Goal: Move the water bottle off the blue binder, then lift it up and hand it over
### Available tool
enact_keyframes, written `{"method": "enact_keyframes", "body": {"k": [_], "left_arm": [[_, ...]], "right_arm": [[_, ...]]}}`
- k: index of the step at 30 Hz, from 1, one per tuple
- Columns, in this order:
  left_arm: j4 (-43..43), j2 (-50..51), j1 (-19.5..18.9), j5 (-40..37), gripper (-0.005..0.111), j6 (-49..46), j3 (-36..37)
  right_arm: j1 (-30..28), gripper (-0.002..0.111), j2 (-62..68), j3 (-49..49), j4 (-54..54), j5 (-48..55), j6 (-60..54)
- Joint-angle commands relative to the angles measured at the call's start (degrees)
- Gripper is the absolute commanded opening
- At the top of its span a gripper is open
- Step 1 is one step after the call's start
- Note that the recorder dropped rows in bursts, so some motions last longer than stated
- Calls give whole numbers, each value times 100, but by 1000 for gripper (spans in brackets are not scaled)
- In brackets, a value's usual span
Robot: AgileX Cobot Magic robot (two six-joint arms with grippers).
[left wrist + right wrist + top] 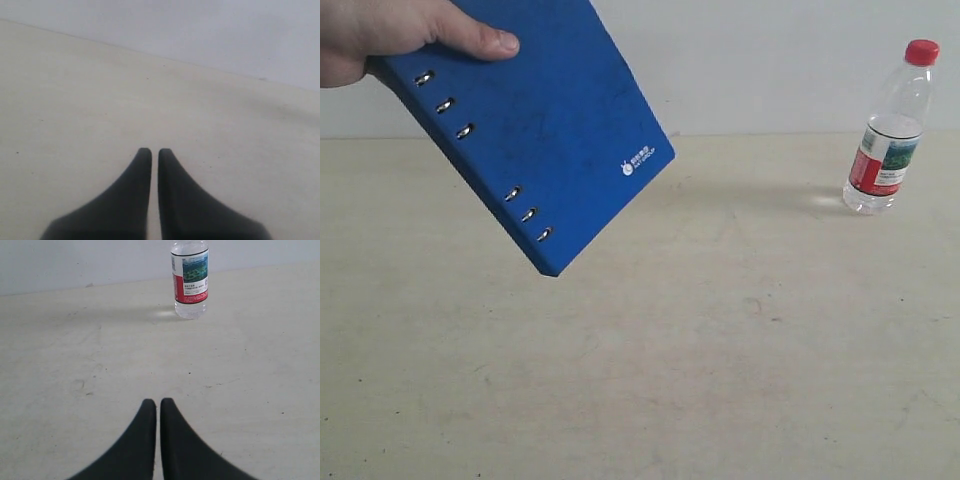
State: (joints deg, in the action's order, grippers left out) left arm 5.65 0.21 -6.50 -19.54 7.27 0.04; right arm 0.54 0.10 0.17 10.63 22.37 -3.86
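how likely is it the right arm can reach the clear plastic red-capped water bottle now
Probably yes: the clear plastic red-capped water bottle stands upright on the pale table, straight ahead of the right arm's jaws, nothing between. The jaws are shut and must open first.

Exterior and right wrist views share the water bottle (888,140); wrist cameras sit low.

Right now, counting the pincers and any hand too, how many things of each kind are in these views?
bottle: 1
binder: 1
hand: 1
pincers: 2, left pincer and right pincer
total: 5
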Motion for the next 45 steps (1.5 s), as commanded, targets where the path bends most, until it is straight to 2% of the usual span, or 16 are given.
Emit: {"method": "enact_keyframes", "body": {"k": [1,30,33,39,45], "left_arm": [[-347,-21,29,-206,5,4,-4],[-359,-21,29,-152,5,-153,-4],[-359,-21,29,-153,5,-153,-4],[-374,-21,29,-153,5,-153,-4],[-374,-21,29,-153,5,-153,-4]], "right_arm": [[3,0,-10,-17,-23,-33,-7],[3,0,-10,-17,-23,-33,-7],[-177,0,-10,-17,-326,-90,-5],[-911,0,-10,-17,-277,-204,-16],[-955,0,-10,-17,-359,-72,-56]]}}
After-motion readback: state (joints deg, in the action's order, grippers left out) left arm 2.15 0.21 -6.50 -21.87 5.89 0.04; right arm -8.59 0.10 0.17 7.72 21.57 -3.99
